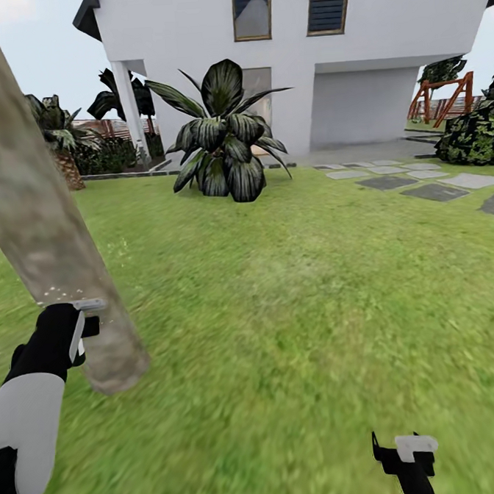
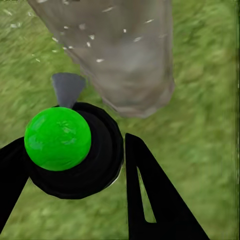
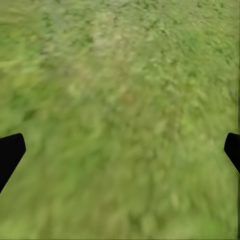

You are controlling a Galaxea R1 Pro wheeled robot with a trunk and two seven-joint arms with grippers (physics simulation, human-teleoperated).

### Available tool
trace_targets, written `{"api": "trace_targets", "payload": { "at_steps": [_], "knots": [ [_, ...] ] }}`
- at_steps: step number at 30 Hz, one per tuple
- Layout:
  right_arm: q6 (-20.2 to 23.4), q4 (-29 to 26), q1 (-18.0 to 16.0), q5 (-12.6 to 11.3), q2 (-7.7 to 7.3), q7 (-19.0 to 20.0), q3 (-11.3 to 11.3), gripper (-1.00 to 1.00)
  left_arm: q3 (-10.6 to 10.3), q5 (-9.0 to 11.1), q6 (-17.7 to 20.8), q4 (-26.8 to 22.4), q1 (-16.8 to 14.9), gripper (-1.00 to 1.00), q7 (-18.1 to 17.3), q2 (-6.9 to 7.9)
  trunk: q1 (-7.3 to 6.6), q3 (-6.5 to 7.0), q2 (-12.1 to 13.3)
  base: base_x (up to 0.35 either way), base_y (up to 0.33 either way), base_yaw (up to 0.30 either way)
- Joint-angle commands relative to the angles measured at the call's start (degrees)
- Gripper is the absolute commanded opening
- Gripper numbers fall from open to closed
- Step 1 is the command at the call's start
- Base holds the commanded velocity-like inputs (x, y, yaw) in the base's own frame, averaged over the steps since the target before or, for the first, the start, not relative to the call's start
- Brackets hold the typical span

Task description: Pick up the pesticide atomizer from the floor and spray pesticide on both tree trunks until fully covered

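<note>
One tree trunk (image 1: 35, 217) leans across the lawn's left edge, and the left gripper (image 2: 75, 200) sits right at its base, fingers clamped round the pesticide atomizer (image 2: 65, 145), grey nozzle aimed at the bark. White pesticide specks (image 2: 90, 40) dot the trunk. Far right, the right gripper (image 1: 406, 453) hangs spread wide, empty, over grass (image 3: 120, 120).

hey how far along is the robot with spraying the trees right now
Done: the atomizer is off the grass and held in the left gripper. In hand: its grey nozzle points at a tree trunk, with white pesticide specks scattered on the bark, so spraying is under way. Left: finishing this trunk's coverage, then the second tree. The right gripper hangs open over the lawn.
</note>
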Motion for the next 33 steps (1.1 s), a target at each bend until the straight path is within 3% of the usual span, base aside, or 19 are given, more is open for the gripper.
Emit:
{"api": "trace_targets", "payload": {
  "at_steps": [1,13,27,33],
  "knots": [
    [-0.1,0.1,-0.1,0.6,0.00,-0.4,-0.2,1.00,0.0,-0.1,0.3,-0.1,0.0,-1.00,0.0,-0.01,0.00,-0.05,0.0,0.136,-0.247,0.000],
    [-0.1,0.1,-0.1,0.6,0.00,-0.4,-0.2,1.00,0.0,-0.1,0.3,-0.1,0.0,-1.00,0.1,0.03,0.00,-0.05,0.0,0.139,-0.248,0.003],
    [-0.1,0.1,-0.1,0.6,0.00,-0.4,-0.2,1.00,0.2,0.1,0.0,0.9,1.0,-1.00,0.1,-0.13,0.00,-0.05,0.0,0.134,-0.253,0.254],
    [-0.1,0.1,-0.1,0.6,0.00,-0.4,-0.2,1.00,0.2,0.3,0.1,1.0,2.1,-1.00,0.0,-0.15,0.00,-0.05,0.0,0.085,-0.267,0.074]
  ]
}}
